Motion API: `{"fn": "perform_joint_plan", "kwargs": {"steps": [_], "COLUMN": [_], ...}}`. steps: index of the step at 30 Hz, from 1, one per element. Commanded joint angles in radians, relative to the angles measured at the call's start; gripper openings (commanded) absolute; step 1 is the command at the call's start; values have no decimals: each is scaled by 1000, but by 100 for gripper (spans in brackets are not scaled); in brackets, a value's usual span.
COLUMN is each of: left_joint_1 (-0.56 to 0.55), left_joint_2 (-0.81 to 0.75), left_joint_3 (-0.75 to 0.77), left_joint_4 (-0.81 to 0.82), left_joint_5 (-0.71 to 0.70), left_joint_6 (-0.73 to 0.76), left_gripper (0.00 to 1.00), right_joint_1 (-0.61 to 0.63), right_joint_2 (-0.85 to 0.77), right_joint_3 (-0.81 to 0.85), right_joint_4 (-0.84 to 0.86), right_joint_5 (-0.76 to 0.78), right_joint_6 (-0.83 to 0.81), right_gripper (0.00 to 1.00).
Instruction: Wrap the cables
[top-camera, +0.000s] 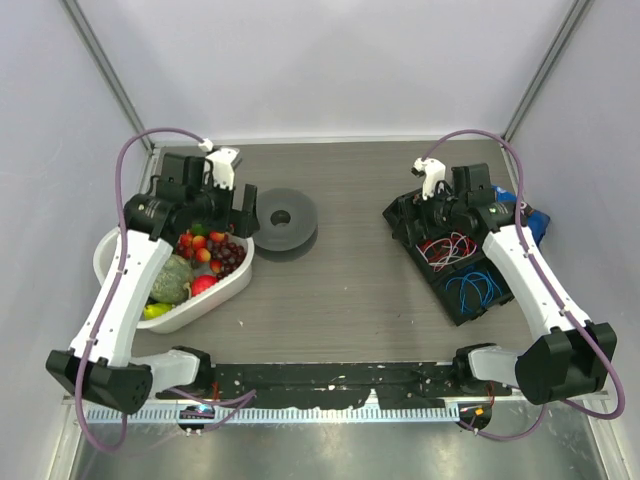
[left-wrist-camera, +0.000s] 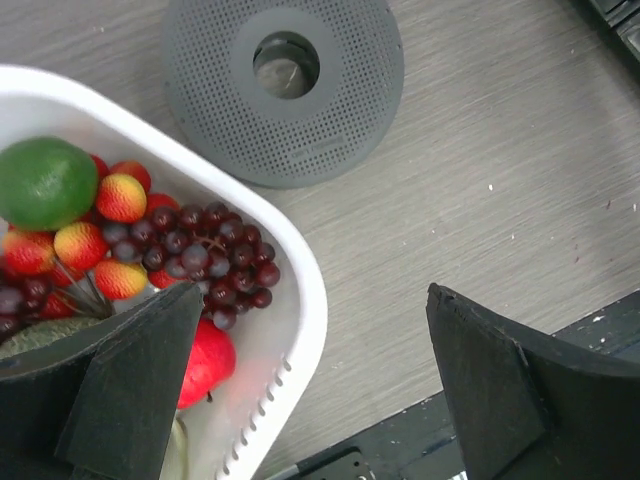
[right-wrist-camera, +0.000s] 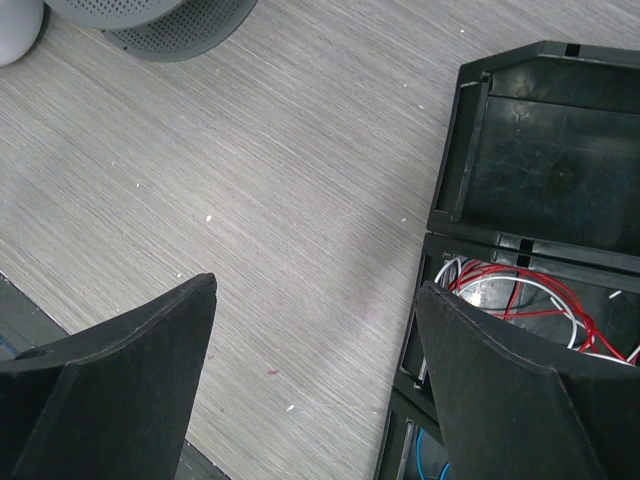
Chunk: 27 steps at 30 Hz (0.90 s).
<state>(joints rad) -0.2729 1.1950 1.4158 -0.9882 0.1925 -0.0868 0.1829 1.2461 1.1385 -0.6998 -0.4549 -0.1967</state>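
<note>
The blue cables (top-camera: 470, 290) lie coiled in the near compartment of a black compartment box (top-camera: 412, 212) at the right. A small bit of them shows at the bottom of the right wrist view (right-wrist-camera: 428, 458). Red and white wires (top-camera: 447, 246) fill the middle compartment (right-wrist-camera: 520, 300). My right gripper (top-camera: 432, 216) is open and empty, above the box's left edge (right-wrist-camera: 315, 385). My left gripper (top-camera: 240, 208) is open and empty, above the right rim of the fruit basket (left-wrist-camera: 320, 400). A grey perforated spool (top-camera: 285, 218) lies flat at the centre back (left-wrist-camera: 285, 85).
A white basket (top-camera: 108, 262) of toy fruit, with grapes (left-wrist-camera: 215, 255) and a lime (left-wrist-camera: 45, 182), stands at the left. A blue object (top-camera: 532, 218) sits behind the right arm. A black rail (top-camera: 330, 380) runs along the table's near edge.
</note>
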Motion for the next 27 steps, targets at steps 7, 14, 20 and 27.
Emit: {"fn": "perform_joint_plan", "kwargs": {"steps": [7,14,20,27], "left_joint_1": [-20,-107,-152,-189], "left_joint_2": [300,593,728,799], "left_joint_3": [454,701,690,555], "left_joint_4": [-128,-194,-158,-67], "left_joint_5": [78,-74,-133,-251], "left_joint_6": [289,377,360,416], "left_gripper": [100,98,61,23], "right_joint_1": [-13,-83,-218,-221], "right_joint_2": [4,9,15,-2], "right_joint_3": [47,50,37,12], "right_joint_4": [52,69,100,97], "right_joint_5": [-10,-60,-154,-137], "right_joint_6": [36,80,141,125], "right_gripper": [86,86,86,86]}}
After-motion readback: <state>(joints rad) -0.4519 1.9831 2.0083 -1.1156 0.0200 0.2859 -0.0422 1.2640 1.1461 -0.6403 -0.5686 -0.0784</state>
